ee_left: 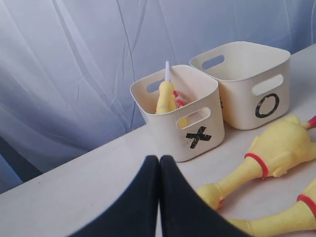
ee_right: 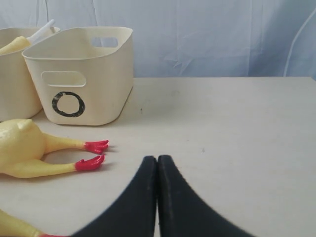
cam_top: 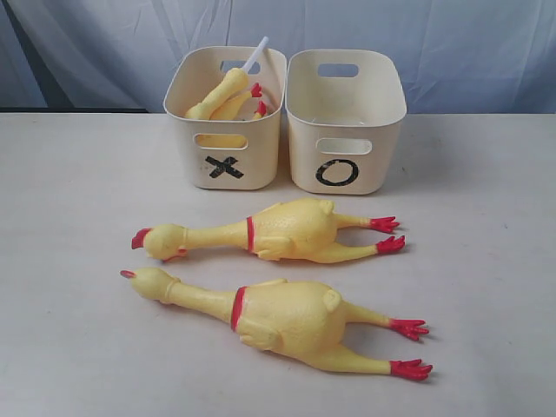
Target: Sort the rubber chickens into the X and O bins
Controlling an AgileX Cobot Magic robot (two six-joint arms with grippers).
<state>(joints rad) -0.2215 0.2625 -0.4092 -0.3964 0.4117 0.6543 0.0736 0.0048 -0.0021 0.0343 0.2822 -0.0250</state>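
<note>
Two large rubber chickens lie side by side on the table, heads left and red feet right: the far one (cam_top: 278, 230) and the near one (cam_top: 287, 314). Smaller chickens (cam_top: 228, 94) stick up inside the X bin (cam_top: 228, 148). The O bin (cam_top: 346, 148) stands right of it, its inside showing nothing from here. Neither gripper shows in the exterior view. My left gripper (ee_left: 159, 159) is shut and holds nothing, hovering off the table in front of the X bin (ee_left: 192, 123). My right gripper (ee_right: 157, 159) is shut and holds nothing, right of the far chicken's feet (ee_right: 91, 154).
A white stick (cam_top: 254, 55) pokes out of the X bin. A pale blue curtain (cam_top: 434, 43) hangs behind the table. The table's back edge runs just behind the bins.
</note>
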